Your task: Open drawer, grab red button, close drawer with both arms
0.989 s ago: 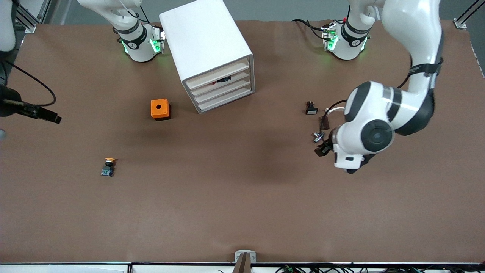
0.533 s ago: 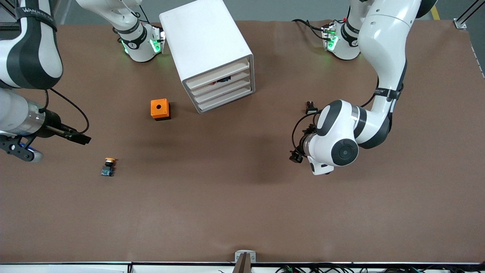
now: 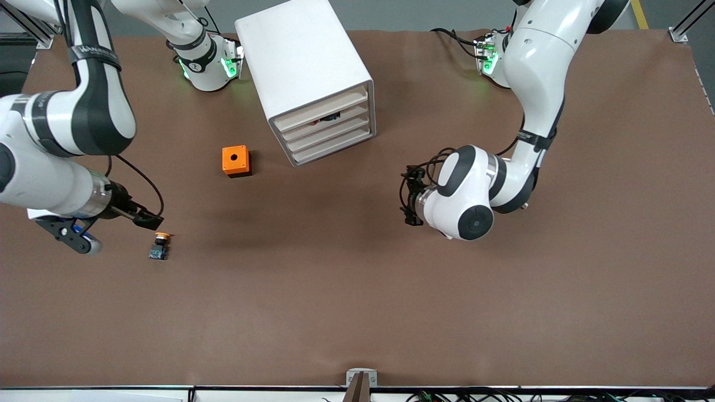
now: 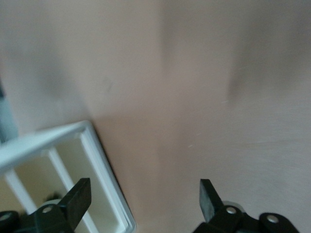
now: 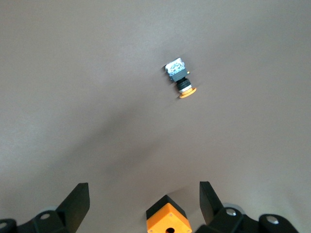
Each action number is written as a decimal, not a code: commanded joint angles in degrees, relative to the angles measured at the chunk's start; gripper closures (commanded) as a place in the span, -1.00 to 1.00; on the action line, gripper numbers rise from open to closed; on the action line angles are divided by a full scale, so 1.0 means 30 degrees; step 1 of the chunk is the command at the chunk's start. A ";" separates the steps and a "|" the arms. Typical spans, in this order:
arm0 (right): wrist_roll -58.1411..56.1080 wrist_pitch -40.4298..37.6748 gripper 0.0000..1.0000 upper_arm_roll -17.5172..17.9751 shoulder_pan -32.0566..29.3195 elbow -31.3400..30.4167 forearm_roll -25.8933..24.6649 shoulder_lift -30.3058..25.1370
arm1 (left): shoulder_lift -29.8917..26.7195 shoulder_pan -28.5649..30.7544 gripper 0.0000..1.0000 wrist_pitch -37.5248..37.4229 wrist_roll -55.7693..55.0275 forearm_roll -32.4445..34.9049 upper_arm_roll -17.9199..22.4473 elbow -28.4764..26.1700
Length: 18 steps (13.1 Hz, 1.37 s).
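Note:
The white cabinet (image 3: 304, 61) stands near the robots' bases with its three drawers (image 3: 327, 127) pushed in. A small red and black thing (image 3: 329, 118), probably the button, shows in the gap under the top drawer front. My left gripper (image 3: 410, 197) is open and empty over the bare table, toward the left arm's end from the cabinet. Its wrist view (image 4: 144, 187) shows a corner of the cabinet (image 4: 90, 145). My right gripper (image 3: 149, 221) is open and empty beside the yellow-capped button (image 3: 161, 245), also open in its wrist view (image 5: 142, 191).
An orange box (image 3: 236, 161) sits beside the cabinet toward the right arm's end; it shows in the right wrist view (image 5: 167, 221) with the yellow-capped button (image 5: 181, 82). The brown table (image 3: 357, 290) lies nearer the front camera. The white-faced switch is hidden by the left arm.
The left arm swung toward the cabinet and now covers the switch. The right arm came in from the table's end to the yellow-capped button. The drawers have not moved.

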 commanded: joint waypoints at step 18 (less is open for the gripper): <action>0.9316 0.1326 -0.99 -0.0059 0.3618 0.1452 0.1814 0.3473 | 0.2221 -0.3055 0.36 -0.5205 -0.6673 -0.7217 -0.1424 -0.0211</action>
